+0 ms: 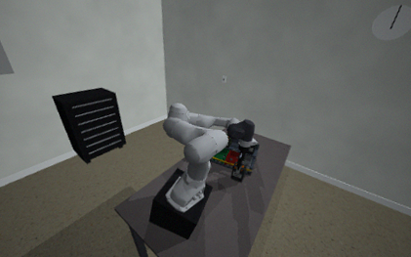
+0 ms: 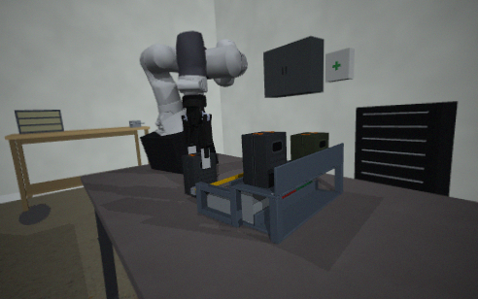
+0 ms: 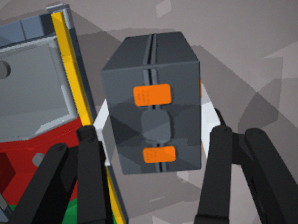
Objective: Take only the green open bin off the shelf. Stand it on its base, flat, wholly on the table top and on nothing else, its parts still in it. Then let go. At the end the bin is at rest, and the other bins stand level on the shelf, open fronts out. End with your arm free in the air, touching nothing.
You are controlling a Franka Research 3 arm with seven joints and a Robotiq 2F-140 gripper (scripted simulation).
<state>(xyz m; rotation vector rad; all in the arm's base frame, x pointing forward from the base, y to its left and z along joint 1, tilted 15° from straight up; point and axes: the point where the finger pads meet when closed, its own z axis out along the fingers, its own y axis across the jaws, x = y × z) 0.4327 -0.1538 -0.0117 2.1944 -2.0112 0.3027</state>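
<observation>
Locate the green open bin [image 1: 222,153] [image 2: 305,184] [image 3: 69,215] in the low blue-grey shelf [image 1: 254,162] [image 2: 311,170] [image 3: 63,9] on the table [image 1: 230,216] [image 2: 175,252] [image 3: 225,30]. The bin is saturated mid-green. In the top view you see it as a small green patch, partly covered by the arm, beside the red bin [image 1: 232,157] [image 2: 289,194] [image 3: 42,150]. In the exterior view only a thin green strip shows below the raised panel. In the wrist view a green portion shows at the lower edge, adjoining the red; your fingers cover some of it. You cannot confirm its parts from these views.

Note that the gripper [image 1: 238,169] [image 2: 199,156] [image 3: 156,102] is closed on a dark grey case [image 1: 238,174] [image 2: 193,176] [image 3: 156,125], its light pads against opposite sides. The case has two orange latches on its upper face and is just beside the shelf's yellow rail [image 1: 221,161] [image 2: 227,180] [image 3: 72,65]. You cannot tell whether its underside touches the table. In the exterior view, a larger dark case [image 2: 262,160] and an olive case [image 2: 301,145] stand upright.
</observation>
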